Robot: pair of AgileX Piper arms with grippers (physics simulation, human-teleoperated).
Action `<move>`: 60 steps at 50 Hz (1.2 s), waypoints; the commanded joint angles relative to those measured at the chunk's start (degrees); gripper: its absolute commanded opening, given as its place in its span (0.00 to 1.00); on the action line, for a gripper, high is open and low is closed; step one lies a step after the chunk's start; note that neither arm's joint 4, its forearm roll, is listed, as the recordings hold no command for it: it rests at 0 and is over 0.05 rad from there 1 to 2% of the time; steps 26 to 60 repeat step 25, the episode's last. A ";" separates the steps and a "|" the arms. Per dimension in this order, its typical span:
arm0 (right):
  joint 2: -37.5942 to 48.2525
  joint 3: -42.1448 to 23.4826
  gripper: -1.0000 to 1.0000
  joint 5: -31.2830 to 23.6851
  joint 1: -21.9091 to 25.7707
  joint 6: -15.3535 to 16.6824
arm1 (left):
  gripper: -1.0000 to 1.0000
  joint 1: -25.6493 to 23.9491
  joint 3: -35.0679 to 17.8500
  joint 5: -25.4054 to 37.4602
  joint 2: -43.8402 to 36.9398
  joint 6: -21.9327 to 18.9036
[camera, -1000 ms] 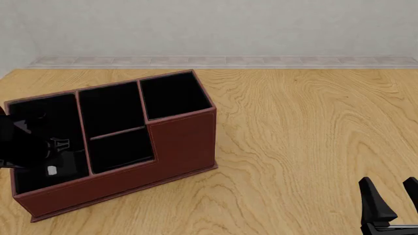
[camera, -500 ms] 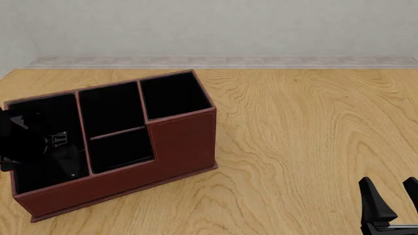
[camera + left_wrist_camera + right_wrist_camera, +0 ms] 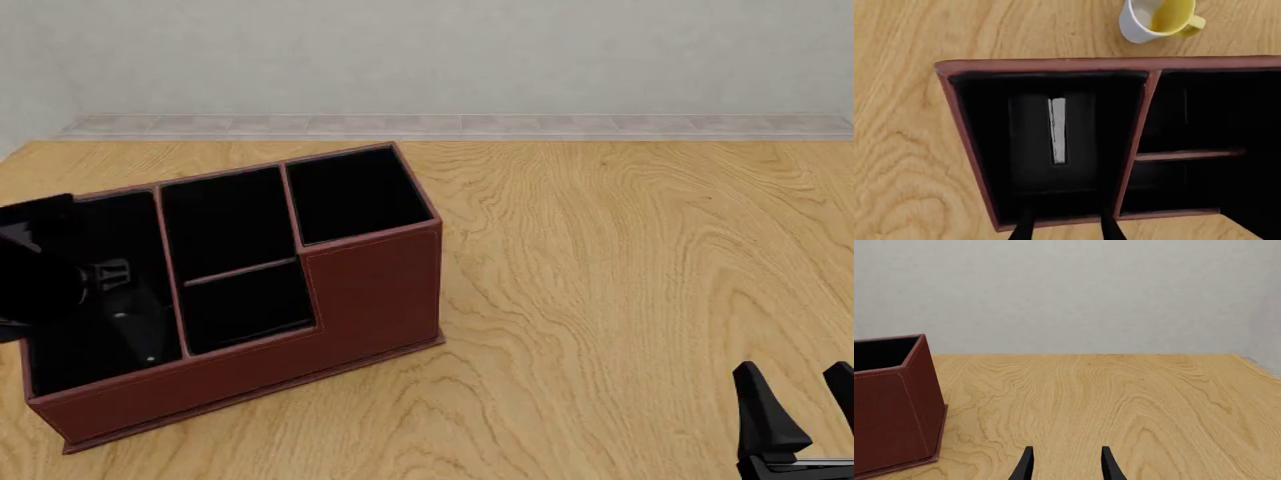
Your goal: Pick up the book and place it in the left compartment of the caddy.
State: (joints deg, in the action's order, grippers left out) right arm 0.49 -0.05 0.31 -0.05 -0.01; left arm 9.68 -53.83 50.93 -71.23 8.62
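Book [image 3: 1058, 131] lies inside the left compartment [image 3: 987, 150] of the caddy [image 3: 1054, 65], white page edge up, seen from the left wrist view; left gripper [image 3: 1066, 227] hovers above with fingers spread and empty. A mug [image 3: 1157, 20] stands just beyond the caddy's far wall.

Front view — left arm masks much of that compartment [image 3: 67, 350]; book not discernible there. Right gripper [image 3: 807, 415] sits well apart from the caddy [image 3: 374, 290], jaws parted, holding nothing.

Right wrist view — fingers apart over bare table [image 3: 1121, 400].

Risk: a careless withdrawal could clip the caddy's rim and shift it.
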 commanded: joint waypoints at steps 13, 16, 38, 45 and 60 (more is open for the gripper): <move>-0.18 -0.06 1.00 -0.20 0.01 0.01 | 1.00 -4.91 -0.37 12.51 18.71 5.19; -0.18 -0.06 1.00 -0.19 0.00 0.01 | 1.00 -5.80 -0.51 14.53 22.33 6.65; -0.18 -0.06 1.00 -0.20 0.02 0.01 | 1.00 -10.05 -1.17 18.95 32.34 11.35; -0.18 -0.06 1.00 -0.20 0.02 0.01 | 1.00 -10.05 -1.17 18.95 32.34 11.35; -0.18 -0.06 1.00 -0.20 0.02 0.01 | 1.00 -10.05 -1.17 18.95 32.34 11.35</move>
